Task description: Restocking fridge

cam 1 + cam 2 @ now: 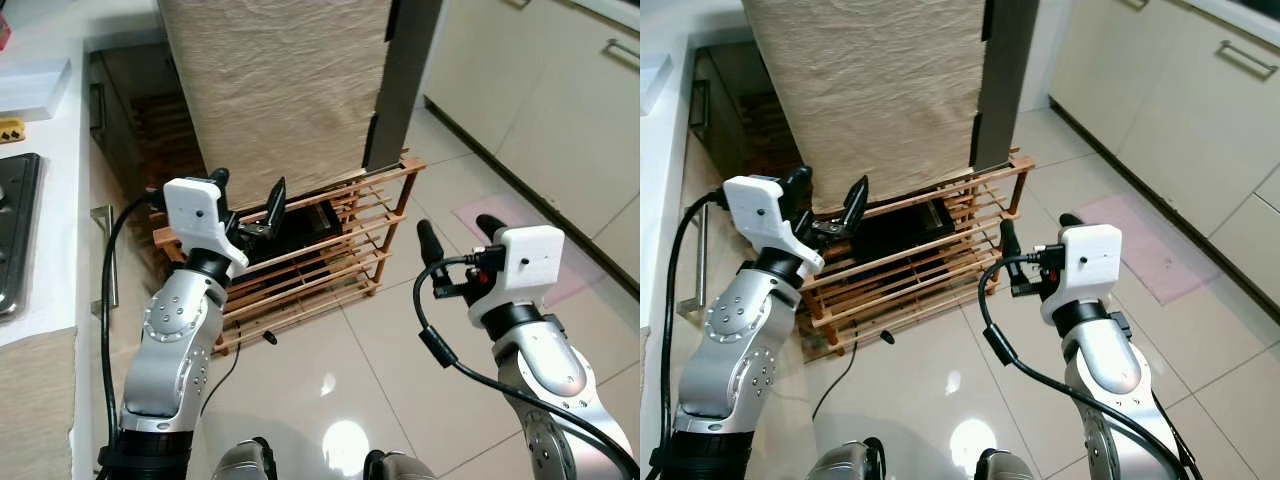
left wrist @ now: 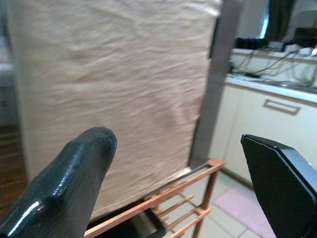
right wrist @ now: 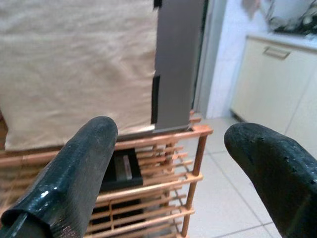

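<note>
A tall grey fridge (image 1: 404, 80) stands ahead, its front draped with a beige cloth (image 1: 280, 90). At its foot sits a low wooden slatted rack (image 1: 385, 225) with a black box (image 1: 300, 225) inside. My left gripper (image 1: 248, 195) is raised in front of the cloth, just above the rack's left end, open and empty. My right gripper (image 1: 458, 235) hovers over the floor to the right of the rack, also open and empty. The right wrist view looks between its fingertips (image 3: 74, 168) at the rack (image 3: 198, 163) and the fridge's grey edge (image 3: 178, 64).
A white counter (image 1: 50, 290) with a stove top (image 1: 15, 230) and a drawer handle (image 1: 105, 250) runs along my left. Cream cabinets (image 1: 560, 100) line the right, with a pink mat (image 1: 520, 215) on the glossy tiled floor (image 1: 400, 360). A black cable (image 1: 255, 335) trails by the rack.
</note>
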